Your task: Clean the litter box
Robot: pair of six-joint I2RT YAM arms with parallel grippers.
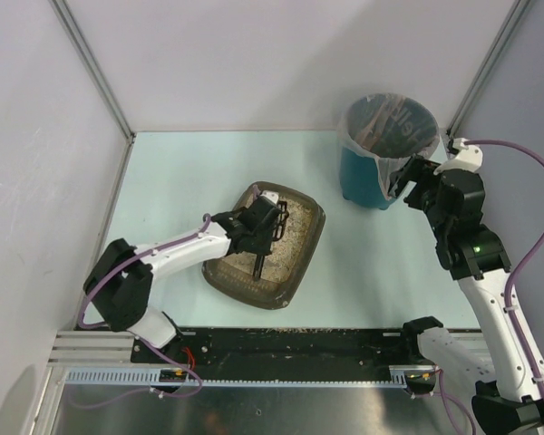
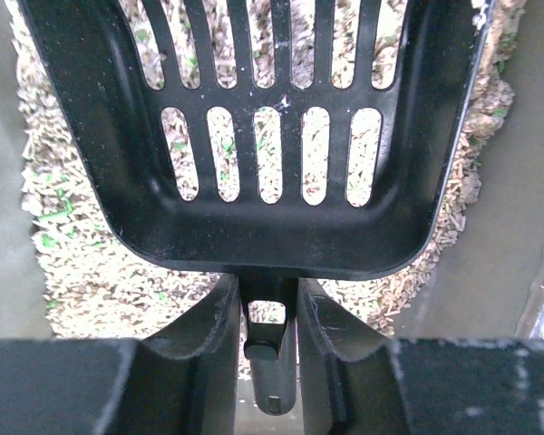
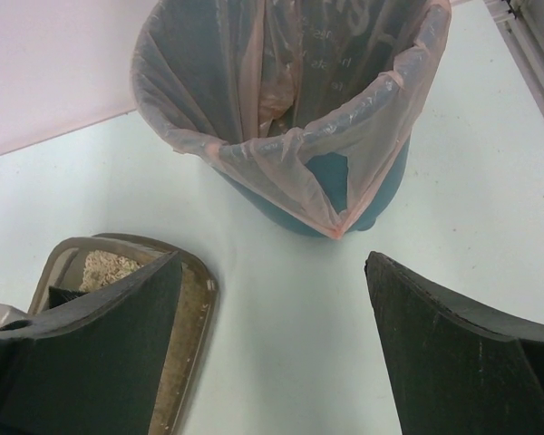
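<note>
Left claw [image 2: 270, 308] is squeezed down tight on the thin handle of the black slotted scoop [image 2: 272, 249], a finger pressing on each side, and the handle's end pokes out between them towards the wrist camera. The scoop's basket hangs right over the beige grainy litter [image 2: 82, 263], which shows through its slots. From above, that claw [image 1: 258, 231] sits over the middle of the litter box [image 1: 254, 294], the dark brown tray lying at an angle on the pale tabletop [image 1: 190, 181], a little left of centre. Over on the right, the right claw [image 3: 274, 263] is spread wide with nothing between its fingers. It hovers above bare tabletop just near of the teal bin [image 3: 381, 190], whose clear bag liner [image 3: 254, 118] drapes over the rim. The bin stands at the far right, apart from the tray.
</note>
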